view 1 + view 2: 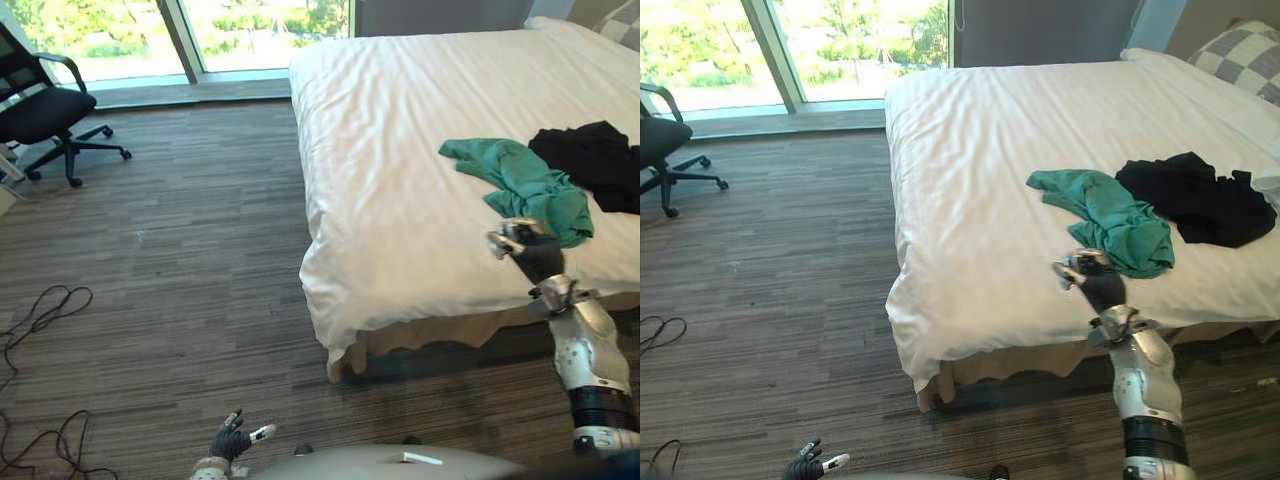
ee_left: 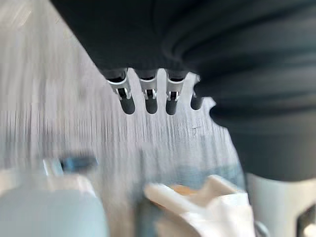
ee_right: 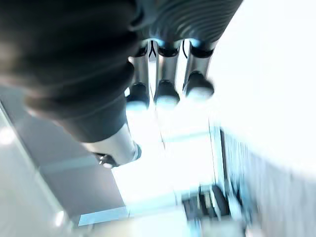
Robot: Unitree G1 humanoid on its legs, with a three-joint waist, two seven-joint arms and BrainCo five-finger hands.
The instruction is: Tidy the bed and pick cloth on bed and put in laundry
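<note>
A crumpled green cloth [image 1: 525, 185] lies on the white bed [image 1: 400, 130] near its front right edge. A black cloth [image 1: 598, 163] is heaped just to its right. My right hand [image 1: 533, 250] is raised over the bed's near edge, just short of the green cloth's near end. It holds nothing, and its fingers [image 3: 165, 94] are nearly closed. My left hand [image 1: 232, 440] hangs low over the floor, left of the bed, open and empty, with its fingers [image 2: 150, 98] relaxed.
A checkered pillow [image 1: 1240, 60] lies at the bed's far right. A black office chair [image 1: 45, 110] stands at the far left by the window [image 1: 120, 35]. Striped carpet floor [image 1: 180, 250] spreads left of the bed.
</note>
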